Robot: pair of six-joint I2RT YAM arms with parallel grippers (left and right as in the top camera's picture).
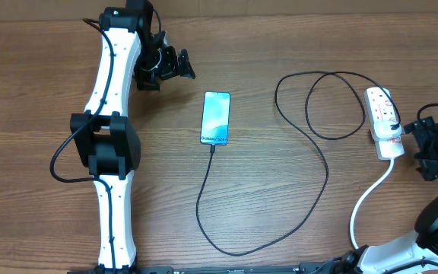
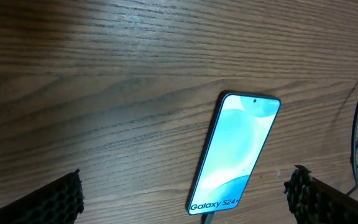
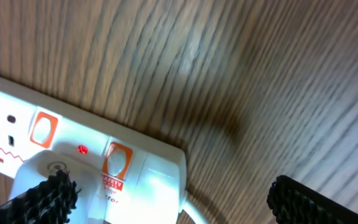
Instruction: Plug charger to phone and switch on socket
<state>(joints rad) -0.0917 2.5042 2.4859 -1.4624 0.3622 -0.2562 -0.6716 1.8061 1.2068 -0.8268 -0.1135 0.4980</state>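
Left tool [image 1: 175, 62] and right tool [image 1: 423, 149]: both spread wide, both empty. Looks more than half done: charger [image 1: 326, 173] tip seated in the lower edge of the phone [image 1: 215, 116], as seen in the overhead and left wrist views. Phone lying flat at the middle of the tabletop [image 1: 280, 46], lit cyan. Cable looping low in the frame, then up and round toward the socket [image 1: 382, 122] at the right edge of the overhead view. Left to do, or at least to confirm: the switch. Small red lamp [image 3: 81, 149] glowing beside an orange rocker [image 3: 115, 160] in the right wrist view, so possibly on already; cannot tell for sure. Left tool: fingers [image 2: 58, 199] at the two lower corners of its own view, well apart, hovering near the phone's upper left, touching nothing. Right tool: just right of the socket's lower end, jaws gaping, no contact seen with strip or white cord [image 1: 367, 202]
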